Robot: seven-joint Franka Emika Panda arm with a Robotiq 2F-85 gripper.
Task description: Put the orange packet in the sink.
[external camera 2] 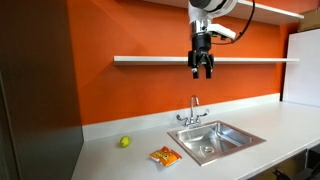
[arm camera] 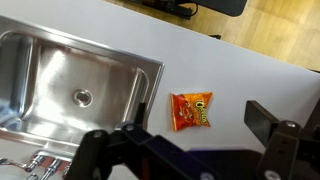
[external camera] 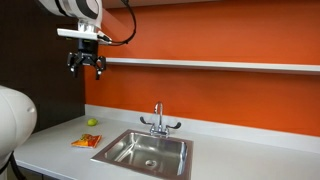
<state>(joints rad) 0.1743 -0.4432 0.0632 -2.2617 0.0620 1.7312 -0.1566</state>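
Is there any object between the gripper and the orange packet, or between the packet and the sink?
Nothing visible does. The gripper hangs high above the counter, with only air down to the orange packet. The packet lies right beside the sink; the ball lies on its other side.

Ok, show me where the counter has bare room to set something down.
Widest bare stretch: the counter beyond the sink, opposite the packet. A smaller patch lies between the ball and the dark side panel. Crowded: the strip between packet and sink rim, and around the faucet.
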